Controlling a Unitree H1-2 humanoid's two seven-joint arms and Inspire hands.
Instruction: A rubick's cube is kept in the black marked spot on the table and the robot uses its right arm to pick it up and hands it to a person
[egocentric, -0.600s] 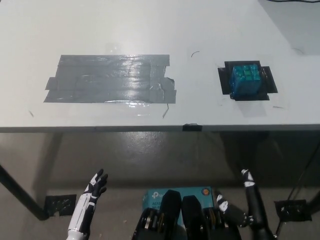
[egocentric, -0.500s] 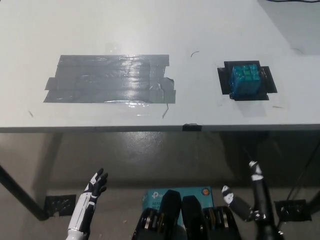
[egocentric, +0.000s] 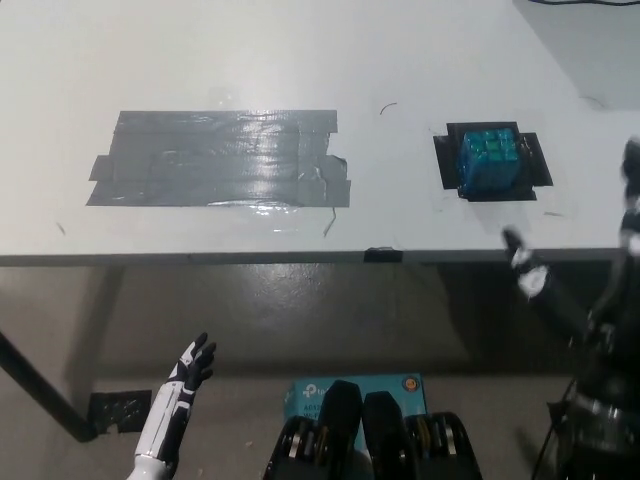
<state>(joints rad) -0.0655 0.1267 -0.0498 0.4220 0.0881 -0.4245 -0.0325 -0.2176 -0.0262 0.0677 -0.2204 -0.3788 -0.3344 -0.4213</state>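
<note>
The Rubik's cube (egocentric: 490, 163), showing teal-blue faces, sits on the black marked spot (egocentric: 444, 160) at the right of the white table (egocentric: 300, 50). My black right hand (egocentric: 590, 310) is raised at the picture's right edge, to the right of the cube. It is open with fingers spread, one fingertip (egocentric: 522, 262) over the table's front edge, and it is apart from the cube. My white left hand (egocentric: 178, 400) rests low at the lower left, under the table's level, open and holding nothing.
A large patch of grey tape (egocentric: 220, 158) covers the table's left middle. The table's front edge (egocentric: 300, 257) runs across the picture, with a dark table leg (egocentric: 35, 390) at the lower left and floor below.
My right hand has risen from low beneath the table edge, up and to the right, to well above the table top, right of the cube. Cube and left hand have not moved.
</note>
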